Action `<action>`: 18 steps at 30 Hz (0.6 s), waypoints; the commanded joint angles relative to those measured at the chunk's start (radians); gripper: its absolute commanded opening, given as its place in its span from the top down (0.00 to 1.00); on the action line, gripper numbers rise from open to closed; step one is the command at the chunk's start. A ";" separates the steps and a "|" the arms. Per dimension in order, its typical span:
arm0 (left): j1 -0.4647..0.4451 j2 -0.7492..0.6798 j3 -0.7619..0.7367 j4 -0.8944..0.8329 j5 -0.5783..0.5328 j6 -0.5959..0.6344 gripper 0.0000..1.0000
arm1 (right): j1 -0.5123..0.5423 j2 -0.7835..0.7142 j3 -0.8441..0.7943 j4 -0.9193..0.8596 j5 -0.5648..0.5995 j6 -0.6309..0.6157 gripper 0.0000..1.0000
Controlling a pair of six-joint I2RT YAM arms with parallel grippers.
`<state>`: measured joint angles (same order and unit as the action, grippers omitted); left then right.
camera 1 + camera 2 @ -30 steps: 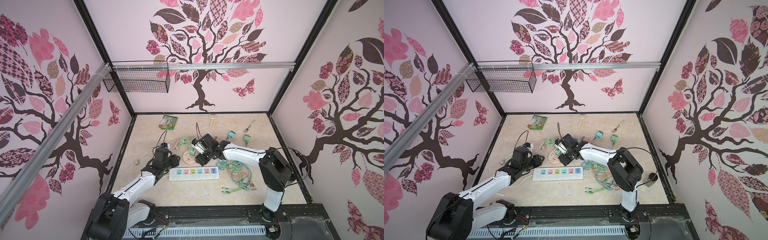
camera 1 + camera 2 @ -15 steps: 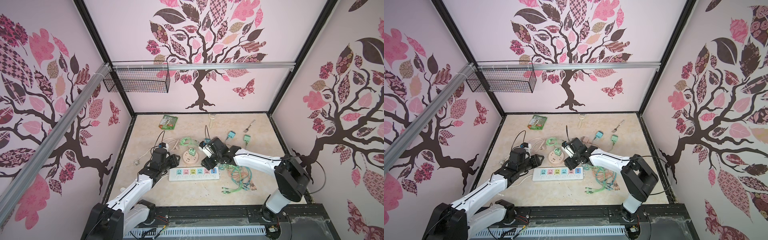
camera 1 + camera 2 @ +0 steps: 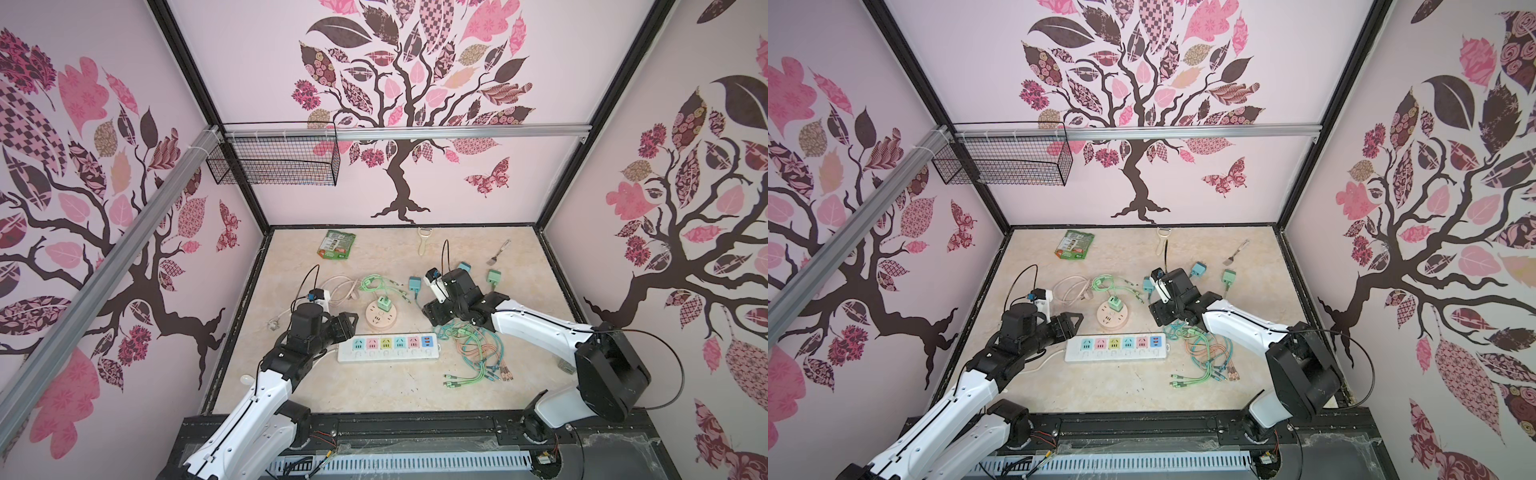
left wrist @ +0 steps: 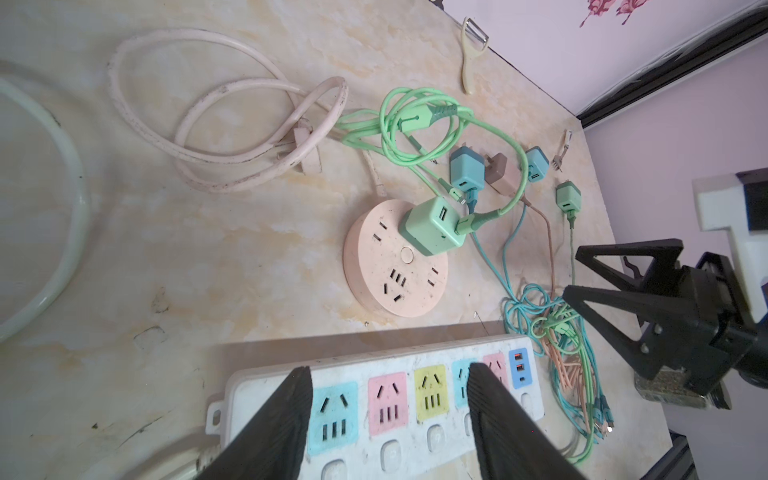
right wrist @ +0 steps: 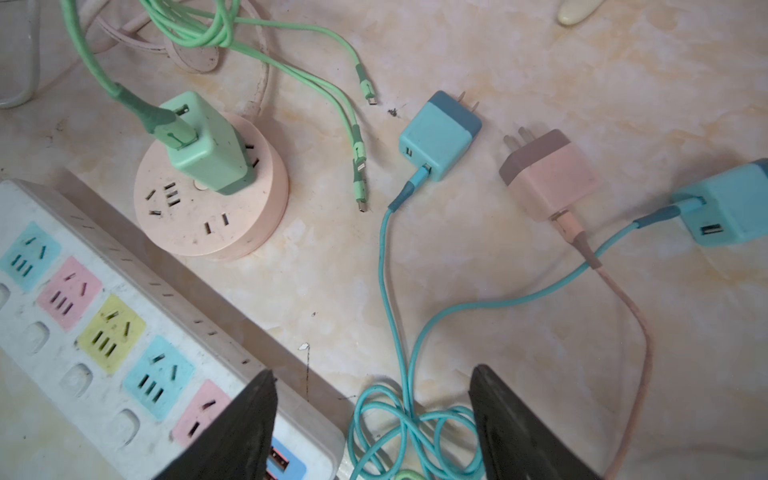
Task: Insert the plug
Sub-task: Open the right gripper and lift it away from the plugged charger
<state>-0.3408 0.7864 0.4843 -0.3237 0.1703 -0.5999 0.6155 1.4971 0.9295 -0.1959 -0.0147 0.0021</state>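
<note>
Left wrist view: a mint-green charger plug stands upright in a round pink socket hub on a marbled desk. Its base sits against the hub's face, and as far as can be seen no prongs show. A green cable leaves the plug's side.

Just beside the hub, on the side nearer the robot, lies a white power strip with coloured outlets, all of them vacant. The left claw hovers over this strip, near the hub, with its jaws spread and nothing between them.

Right wrist view: the right claw also has its jaws apart and holds nothing. It hangs over the strip's far end, a little away from the hub on the robot's right.

Near the hub on that same side, a blue charger and a pink charger lie loose on the desk with their prongs bare. A second blue charger lies farther out from the hub.

Judging from this, the insertion looks complete for the green plug: it is seated and neither claw touches it. What may remain is drawing the arms clear. Whether the loose chargers are also meant to go in cannot be told.
</note>
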 commanded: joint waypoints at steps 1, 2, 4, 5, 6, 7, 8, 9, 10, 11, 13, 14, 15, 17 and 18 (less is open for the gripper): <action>0.003 -0.029 0.060 -0.067 0.022 0.019 0.37 | -0.019 0.019 0.025 -0.004 0.050 -0.016 0.23; 0.003 -0.038 0.069 -0.082 0.027 0.021 0.37 | -0.020 0.028 0.035 -0.013 0.061 -0.021 0.23; 0.003 -0.052 0.087 -0.109 0.031 0.022 0.37 | -0.022 0.046 0.050 -0.025 0.065 -0.033 0.24; 0.003 -0.063 0.094 -0.123 0.033 0.024 0.37 | -0.023 0.055 0.056 -0.024 0.064 -0.038 0.24; 0.003 -0.071 0.097 -0.133 0.037 0.024 0.36 | -0.023 0.065 0.062 -0.026 0.063 -0.044 0.24; 0.004 -0.081 0.100 -0.142 0.043 0.024 0.36 | -0.023 0.077 0.073 -0.032 0.062 -0.049 0.25; 0.003 -0.091 0.101 -0.150 0.049 0.022 0.36 | -0.023 0.091 0.085 -0.039 0.060 -0.051 0.25; 0.003 -0.103 0.102 -0.158 0.052 0.020 0.36 | -0.023 0.104 0.095 -0.041 0.059 -0.054 0.26; 0.003 -0.115 0.102 -0.164 0.052 0.020 0.36 | -0.023 0.118 0.105 -0.041 0.055 -0.056 0.26; 0.003 -0.125 0.101 -0.171 0.052 0.018 0.36 | -0.023 0.134 0.116 -0.041 0.048 -0.055 0.26; 0.003 -0.140 0.100 -0.182 0.045 0.021 0.35 | -0.023 0.163 0.138 -0.041 0.031 -0.048 0.27; 0.003 -0.145 0.099 -0.189 0.043 0.021 0.35 | -0.023 0.180 0.151 -0.040 0.026 -0.043 0.27; 0.003 -0.148 0.101 -0.194 0.043 0.022 0.35 | -0.023 0.194 0.164 -0.041 0.026 -0.035 0.26; 0.003 -0.156 0.103 -0.200 0.044 0.023 0.35 | -0.022 0.223 0.189 -0.033 0.033 -0.012 0.26; 0.003 -0.157 0.103 -0.201 0.046 0.023 0.35 | -0.022 0.235 0.200 -0.025 0.032 0.000 0.26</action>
<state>-0.3408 0.6403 0.5488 -0.5014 0.2096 -0.5945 0.5941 1.6875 1.0779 -0.2153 0.0223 -0.0257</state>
